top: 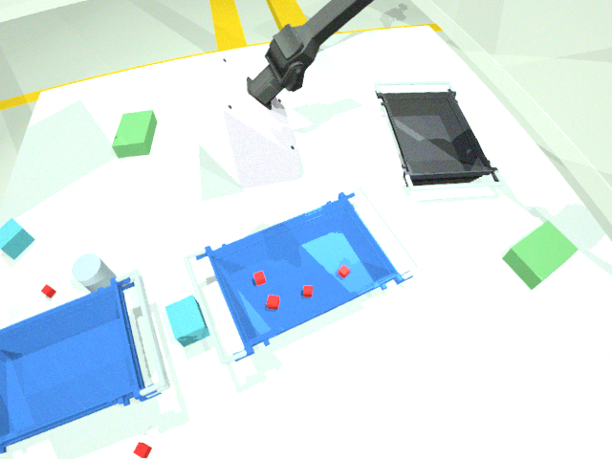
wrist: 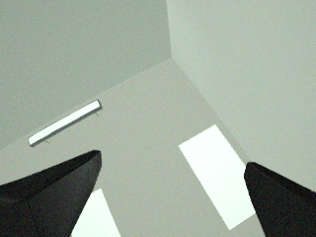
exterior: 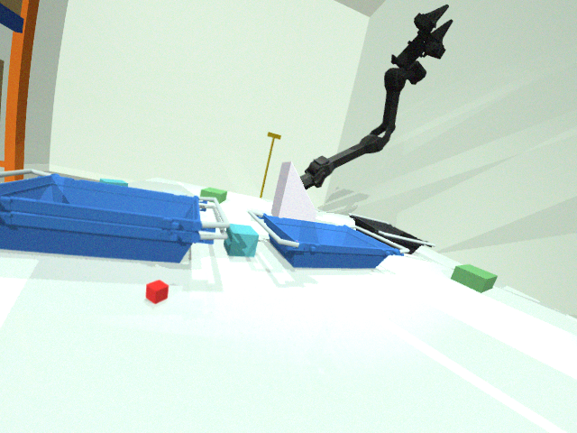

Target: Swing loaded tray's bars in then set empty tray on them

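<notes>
While I look from the top, the loaded tray (top: 301, 272) lies mid-table, its long axis slanted, both bars outside its ends, with the empty tray (top: 64, 356) to its left. From outside, my gripper (exterior: 435, 21) points up, far above them. At the wrist, my fingers stand wide, holding nothing.

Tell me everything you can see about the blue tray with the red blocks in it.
The loaded blue tray looks like glossy plastic, rectangular with sloping walls, lying level on the white table. Four small red blocks lie scattered on its floor. Its two pale wire bars are swung out over both ends. Nothing grips it.
</notes>
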`<act>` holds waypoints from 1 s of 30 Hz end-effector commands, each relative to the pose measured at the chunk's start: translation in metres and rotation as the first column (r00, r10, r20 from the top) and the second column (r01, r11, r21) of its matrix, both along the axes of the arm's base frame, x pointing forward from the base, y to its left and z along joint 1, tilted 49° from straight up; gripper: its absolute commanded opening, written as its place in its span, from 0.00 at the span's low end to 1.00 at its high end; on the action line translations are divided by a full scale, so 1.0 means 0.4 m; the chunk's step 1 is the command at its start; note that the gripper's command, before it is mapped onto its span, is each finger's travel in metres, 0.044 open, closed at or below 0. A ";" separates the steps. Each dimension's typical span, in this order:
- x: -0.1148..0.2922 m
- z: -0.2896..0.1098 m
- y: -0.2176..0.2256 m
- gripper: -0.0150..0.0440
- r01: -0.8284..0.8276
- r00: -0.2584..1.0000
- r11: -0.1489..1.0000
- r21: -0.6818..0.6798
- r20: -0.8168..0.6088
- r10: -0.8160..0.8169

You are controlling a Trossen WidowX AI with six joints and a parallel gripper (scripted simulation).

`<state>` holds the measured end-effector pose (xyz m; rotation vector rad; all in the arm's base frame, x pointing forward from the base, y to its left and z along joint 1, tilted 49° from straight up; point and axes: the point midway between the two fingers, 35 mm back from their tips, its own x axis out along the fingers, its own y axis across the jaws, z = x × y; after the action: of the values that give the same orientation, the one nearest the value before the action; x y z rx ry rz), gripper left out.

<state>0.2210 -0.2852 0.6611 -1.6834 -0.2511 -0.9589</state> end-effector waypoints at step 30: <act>0.581 -0.536 0.220 0.39 -0.332 0.630 0.381 0.863 -0.097 0.770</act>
<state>0.4277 -0.2255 0.4836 -0.9261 -0.0903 -0.1265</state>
